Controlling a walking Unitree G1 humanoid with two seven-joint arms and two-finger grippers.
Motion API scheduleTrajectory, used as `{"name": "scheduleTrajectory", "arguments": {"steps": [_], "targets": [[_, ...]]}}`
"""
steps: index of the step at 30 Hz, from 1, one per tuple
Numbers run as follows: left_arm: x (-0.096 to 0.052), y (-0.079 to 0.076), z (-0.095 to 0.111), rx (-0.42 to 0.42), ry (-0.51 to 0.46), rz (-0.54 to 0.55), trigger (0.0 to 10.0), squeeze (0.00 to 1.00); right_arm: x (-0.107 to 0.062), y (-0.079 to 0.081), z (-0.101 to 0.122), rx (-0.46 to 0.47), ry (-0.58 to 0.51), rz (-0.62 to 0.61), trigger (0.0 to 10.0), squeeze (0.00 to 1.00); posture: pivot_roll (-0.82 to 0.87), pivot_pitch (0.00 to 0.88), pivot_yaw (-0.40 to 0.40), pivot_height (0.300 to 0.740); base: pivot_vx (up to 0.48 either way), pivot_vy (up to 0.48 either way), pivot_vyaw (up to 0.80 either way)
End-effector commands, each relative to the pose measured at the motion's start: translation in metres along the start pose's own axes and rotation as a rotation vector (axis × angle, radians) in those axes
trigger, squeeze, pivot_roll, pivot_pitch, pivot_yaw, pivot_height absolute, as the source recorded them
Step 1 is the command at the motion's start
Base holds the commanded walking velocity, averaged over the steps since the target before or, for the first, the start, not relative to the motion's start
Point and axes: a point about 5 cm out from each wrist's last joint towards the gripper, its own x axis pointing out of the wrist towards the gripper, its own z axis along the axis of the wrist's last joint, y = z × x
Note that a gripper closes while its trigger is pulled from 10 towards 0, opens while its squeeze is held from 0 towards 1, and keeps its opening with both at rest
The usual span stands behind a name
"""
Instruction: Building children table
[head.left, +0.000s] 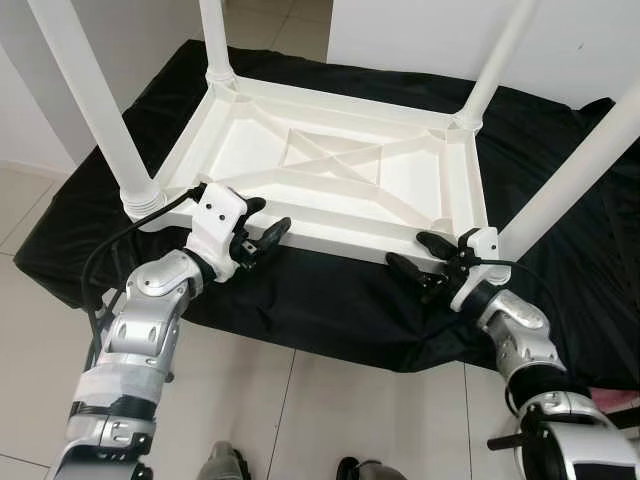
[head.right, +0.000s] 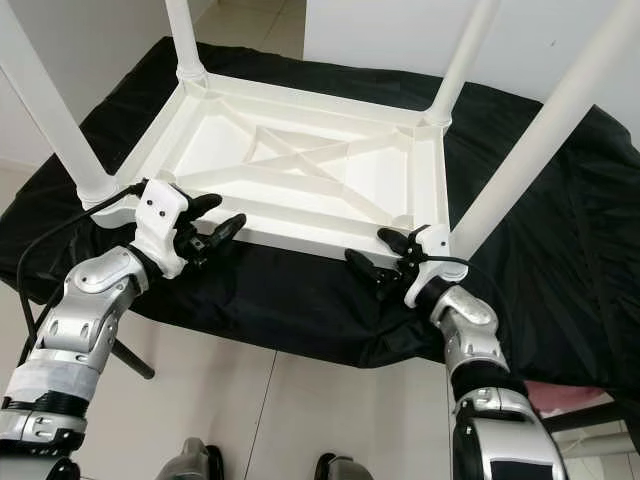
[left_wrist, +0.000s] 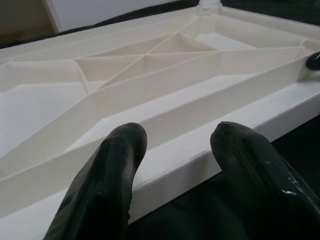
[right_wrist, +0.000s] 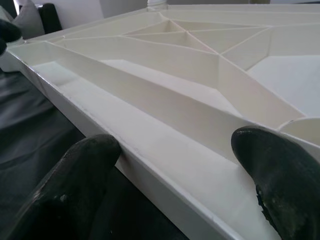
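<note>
Black-draped surface (head.left: 330, 310) on tile floor (head.left: 300, 410), upturned white table (head.left: 330, 175) on it

Legible text, labels, brands, numbers, signs: none recorded on any surface shown; no marking can be read.

Even, bright indoor light; the white table (head.left: 330, 175) nearly glares, while fingertips (left_wrist: 107, 175) nearest each wrist camera blur (soft shadows).
</note>
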Motion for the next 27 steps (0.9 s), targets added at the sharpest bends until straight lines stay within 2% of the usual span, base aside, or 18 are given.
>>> {"name": "scheduleTrajectory", "arguments": {"steps": [1, 5, 10, 15, 19, 22, 27], "targets": [[-0.002, -0.004, -0.004, 0.024, 0.020, -0.042, 10.0, 0.00, -0.003, 0.001, 0.001, 0.011, -0.041, -0.045, 10.0, 0.00, 0.11, 0.159, -0.019, 0.740, 0.000, 0.000, 0.00], [-0.001, -0.002, -0.010, 0.059, 0.059, -0.117, 10.0, 0.00, -0.004, 0.008, 0.010, 0.033, -0.112, -0.064, 10.0, 0.00, 0.10, 0.159, -0.010, 0.740, 0.000, 0.000, 0.00], [0.001, -0.003, -0.012, 0.070, 0.072, -0.147, 10.0, 0.00, -0.007, 0.010, 0.016, 0.035, -0.141, -0.068, 10.0, 0.00, 0.10, 0.157, -0.004, 0.740, 0.000, 0.000, 0.00], [0.008, 0.000, -0.016, 0.094, 0.091, -0.198, 10.0, 0.00, -0.012, 0.010, 0.035, 0.013, -0.247, -0.157, 10.0, 0.00, 0.08, 0.150, 0.008, 0.740, 0.000, 0.000, 0.00], [0.011, 0.001, -0.017, 0.106, 0.097, -0.211, 10.0, 0.00, -0.012, 0.016, 0.042, 0.004, -0.271, -0.155, 10.0, 0.00, 0.08, 0.149, 0.005, 0.740, 0.000, 0.000, 0.00], [0.014, 0.003, -0.018, 0.148, 0.109, -0.233, 10.0, 0.00, -0.012, 0.027, 0.049, 0.044, -0.295, -0.145, 10.0, 0.00, 0.08, 0.147, -0.002, 0.740, 0.000, 0.000, 0.00], [0.019, 0.003, -0.018, 0.184, 0.122, -0.278, 10.0, 0.00, -0.018, 0.035, 0.044, 0.072, -0.266, -0.137, 10.0, 0.00, 0.07, 0.144, -0.013, 0.740, 0.000, 0.000, 0.00]]}}
